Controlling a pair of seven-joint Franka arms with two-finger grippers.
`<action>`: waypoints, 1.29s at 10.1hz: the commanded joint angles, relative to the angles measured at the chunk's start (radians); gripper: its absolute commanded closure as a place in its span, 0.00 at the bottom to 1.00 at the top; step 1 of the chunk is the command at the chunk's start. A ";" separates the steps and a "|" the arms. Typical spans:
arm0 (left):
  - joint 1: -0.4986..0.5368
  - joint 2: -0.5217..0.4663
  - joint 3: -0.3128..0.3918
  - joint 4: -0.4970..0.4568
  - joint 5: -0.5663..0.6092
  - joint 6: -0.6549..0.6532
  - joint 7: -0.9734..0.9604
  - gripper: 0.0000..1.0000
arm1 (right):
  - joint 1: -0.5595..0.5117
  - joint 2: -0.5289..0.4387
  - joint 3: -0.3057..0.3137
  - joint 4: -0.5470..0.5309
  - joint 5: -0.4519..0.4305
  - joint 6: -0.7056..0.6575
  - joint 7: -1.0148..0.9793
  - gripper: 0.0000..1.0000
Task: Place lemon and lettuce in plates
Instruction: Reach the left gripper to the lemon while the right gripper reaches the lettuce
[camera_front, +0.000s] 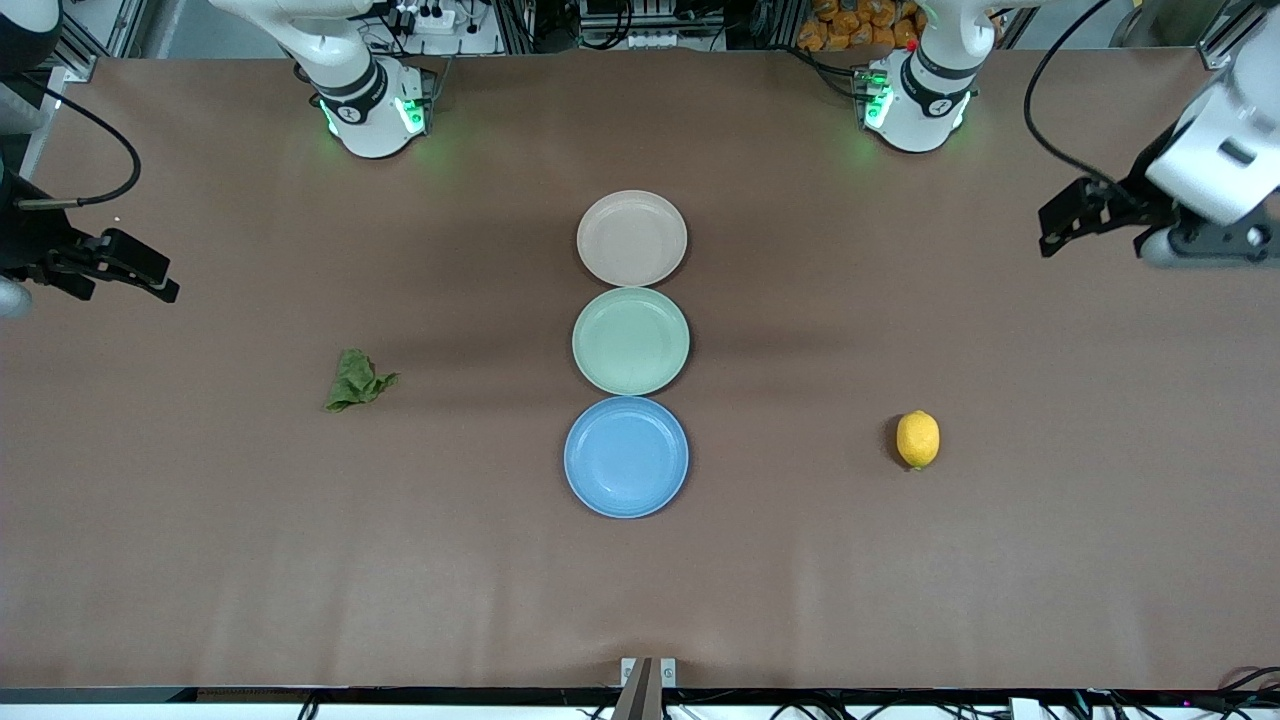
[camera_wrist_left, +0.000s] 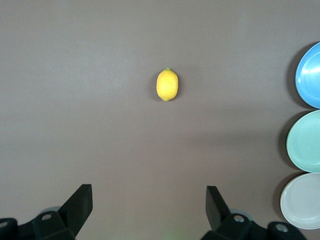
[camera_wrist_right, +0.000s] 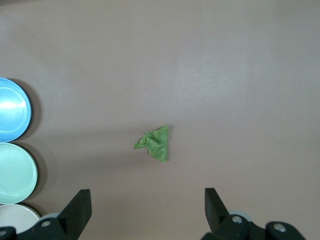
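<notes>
The yellow lemon (camera_front: 918, 439) lies on the brown table toward the left arm's end, level with the light blue plate (camera_front: 626, 457); it also shows in the left wrist view (camera_wrist_left: 167, 84). The dark green lettuce (camera_front: 355, 381) lies toward the right arm's end, and shows in the right wrist view (camera_wrist_right: 155, 143). The pale pink-beige plate (camera_front: 632, 238) is the farthest of the row from the front camera. My left gripper (camera_front: 1062, 225) (camera_wrist_left: 149, 200) is open and empty, up in the air over the left arm's end of the table. My right gripper (camera_front: 150, 275) (camera_wrist_right: 147, 200) is open and empty over the right arm's end.
A mint green plate (camera_front: 631, 341) sits between the blue and pink-beige plates, all three in a touching row at mid-table. The plates also show in the wrist views, blue (camera_wrist_left: 310, 75) (camera_wrist_right: 11, 109) and green (camera_wrist_left: 305, 141) (camera_wrist_right: 15, 172).
</notes>
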 joint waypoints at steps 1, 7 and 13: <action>0.014 0.122 0.001 0.007 0.016 0.025 0.023 0.00 | 0.000 0.028 -0.002 -0.043 0.000 0.009 -0.012 0.00; 0.004 0.441 0.001 0.001 0.053 0.266 0.021 0.00 | 0.008 0.240 -0.001 -0.167 0.015 0.224 0.007 0.00; -0.010 0.650 0.001 -0.002 0.068 0.396 0.023 0.00 | 0.017 0.412 0.002 -0.368 0.018 0.619 0.007 0.00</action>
